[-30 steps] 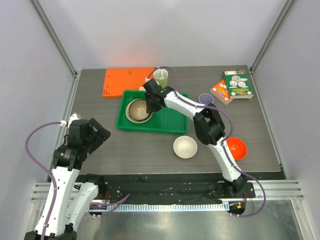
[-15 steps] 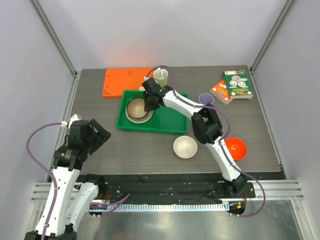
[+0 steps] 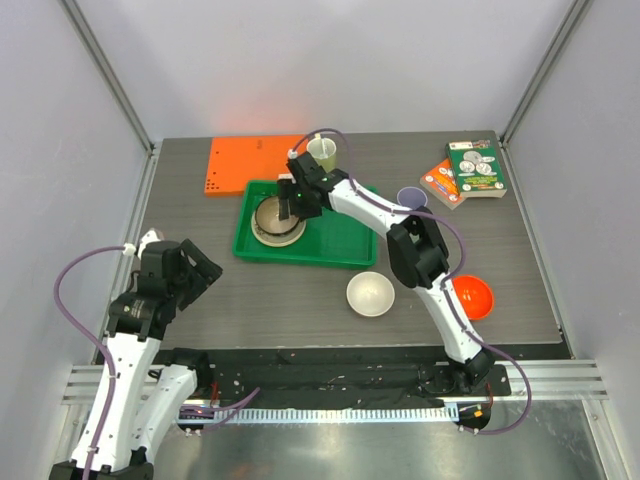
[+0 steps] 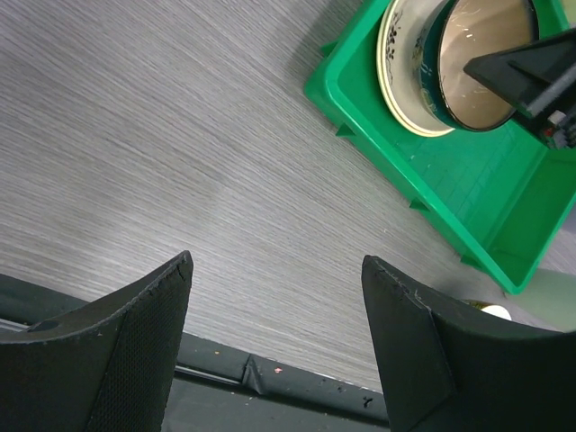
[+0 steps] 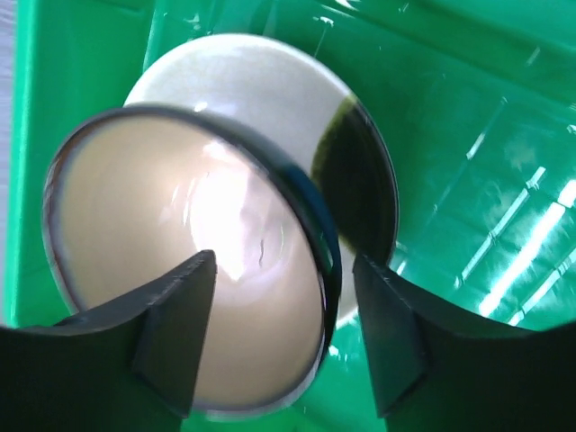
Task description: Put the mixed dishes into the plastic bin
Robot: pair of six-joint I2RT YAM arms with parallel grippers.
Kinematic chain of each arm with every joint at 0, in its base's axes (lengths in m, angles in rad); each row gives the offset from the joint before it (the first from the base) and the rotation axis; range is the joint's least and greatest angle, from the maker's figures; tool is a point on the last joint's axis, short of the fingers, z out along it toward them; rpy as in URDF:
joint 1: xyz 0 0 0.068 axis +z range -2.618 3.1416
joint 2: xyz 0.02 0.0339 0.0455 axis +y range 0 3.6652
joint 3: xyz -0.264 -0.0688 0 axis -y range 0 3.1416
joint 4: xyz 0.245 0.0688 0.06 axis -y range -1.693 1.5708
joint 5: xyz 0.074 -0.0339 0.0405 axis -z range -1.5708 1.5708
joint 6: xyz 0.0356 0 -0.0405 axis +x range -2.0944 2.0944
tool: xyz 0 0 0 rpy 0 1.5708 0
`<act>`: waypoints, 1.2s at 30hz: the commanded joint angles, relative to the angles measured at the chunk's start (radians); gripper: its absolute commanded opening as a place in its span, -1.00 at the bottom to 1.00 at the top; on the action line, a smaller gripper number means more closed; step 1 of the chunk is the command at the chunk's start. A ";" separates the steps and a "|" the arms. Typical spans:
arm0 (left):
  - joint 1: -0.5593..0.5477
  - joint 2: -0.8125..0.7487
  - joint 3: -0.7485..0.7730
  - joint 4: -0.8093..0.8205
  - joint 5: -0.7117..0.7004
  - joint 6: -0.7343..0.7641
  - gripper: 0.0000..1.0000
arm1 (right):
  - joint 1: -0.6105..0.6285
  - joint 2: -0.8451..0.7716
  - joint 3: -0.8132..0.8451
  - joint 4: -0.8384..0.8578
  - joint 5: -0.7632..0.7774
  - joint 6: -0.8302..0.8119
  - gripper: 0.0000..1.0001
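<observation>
**Grey table, green bin: right claw loose over the bowl on the plate**

Grey wood-grain table (image 3: 280, 300), walled by pale panels, carries all items noted below.

1. Right claw (image 3: 289, 203): reaches to the upper middle of the overhead view, over the left end of the green bin (image 3: 330, 245). In its wrist view the jaws stand apart. One finger is over the inside of the brown bowl (image 5: 180, 270) and the other is outside its dark rim. The rim passes between them with a gap on each side, so nothing is gripped.
2. Brown bowl: sits upright on a cream plate (image 5: 270, 81) with a dark motif, inside the bin at its left end. The rest of the bin floor is bare green.
3. Beyond the bin: a yellow-green cup (image 3: 322, 153) stands just above its top edge. An orange board (image 3: 250, 163) lies flat at the upper left.
4. Outside the bin: a lavender cup (image 3: 411, 197) stands right of it. A white bowl (image 3: 370, 293) sits below it. An orange-red bowl (image 3: 472, 295) sits at the right. Two printed packs (image 3: 470, 172) lie at the upper right.
5. Left claw (image 3: 195, 270): at the lower left, well apart from the bin, jaws wide and empty over bare table.
</observation>
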 commanded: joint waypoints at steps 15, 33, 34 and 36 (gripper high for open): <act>0.006 -0.013 -0.025 0.046 0.019 -0.020 0.50 | -0.047 -0.839 -0.717 0.014 0.139 0.013 0.57; 0.006 -0.030 -0.064 0.083 0.075 -0.047 0.47 | -0.068 -1.158 -1.184 -0.164 0.214 0.176 0.58; 0.006 -0.032 -0.068 0.081 0.078 -0.047 0.47 | -0.070 -1.166 -1.205 -0.162 0.219 0.182 0.58; 0.006 -0.032 -0.073 0.088 0.081 -0.050 0.47 | -0.068 -1.171 -1.225 -0.156 0.217 0.185 0.57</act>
